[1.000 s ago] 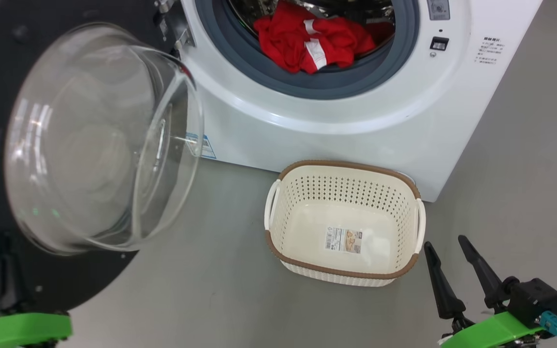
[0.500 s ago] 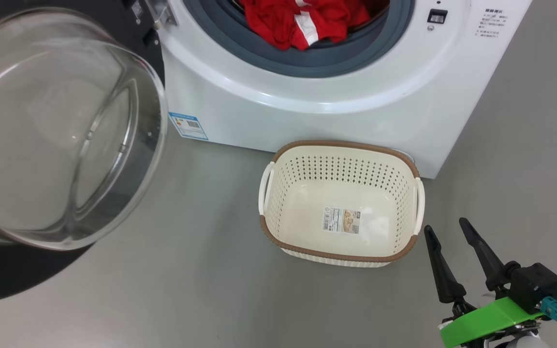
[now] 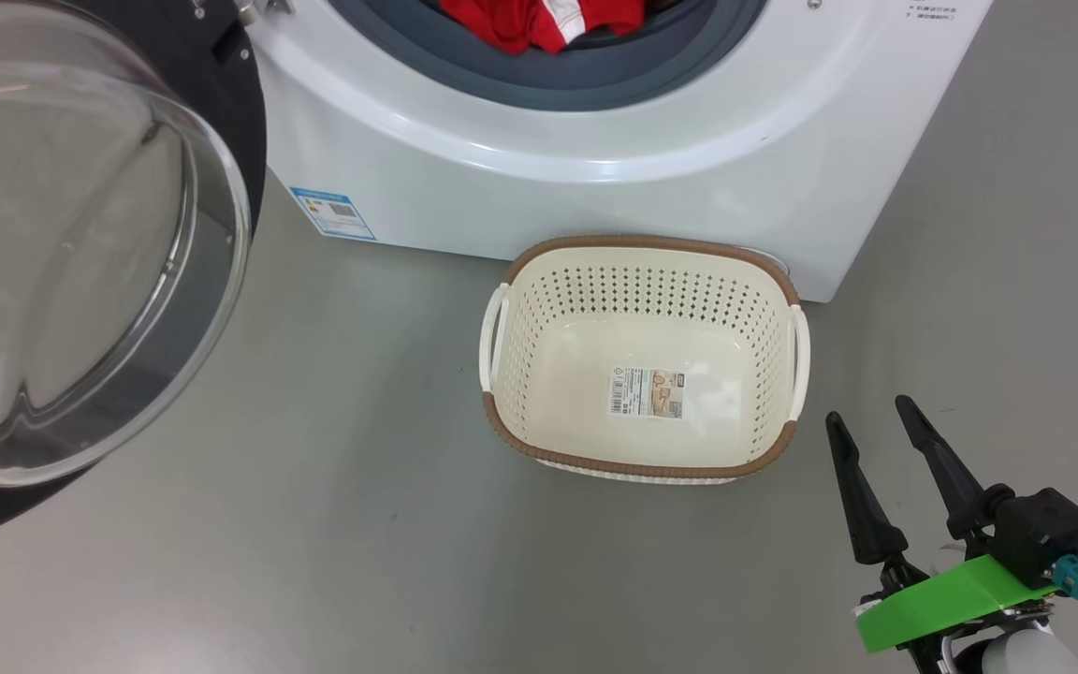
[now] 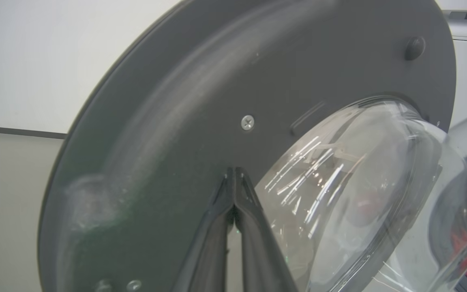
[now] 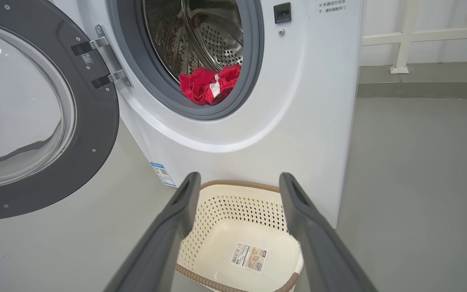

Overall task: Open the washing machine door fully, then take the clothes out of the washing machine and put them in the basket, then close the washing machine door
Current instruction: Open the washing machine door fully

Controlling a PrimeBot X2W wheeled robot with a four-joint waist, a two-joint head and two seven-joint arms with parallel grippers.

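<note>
The washing machine (image 3: 595, 187) stands at the top of the head view with the red clothes (image 3: 539, 23) lying in its mouth. In the right wrist view the clothes (image 5: 207, 83) rest at the drum's front lip. The washing machine door (image 3: 240, 94) hangs open at the left, its glass bowl facing me. My left gripper (image 4: 234, 170) is shut with nothing in it, tips close against the door (image 4: 217, 81) on its dark inner face. The basket (image 3: 642, 241) sits on the floor before the machine, with nothing but a sticker inside. My right gripper (image 3: 867, 409) is open, low to the basket's right.
Grey floor (image 3: 361, 515) stretches between the door and the basket. A blue label (image 3: 333, 213) marks the machine's lower left front. In the right wrist view, a white rail (image 5: 399, 40) runs along the wall to the machine's right.
The head camera has tilted, sliding machine and basket up the view. The door has swung further left and wider open. The left arm's green wrist has left the head view. The right gripper stays open.
</note>
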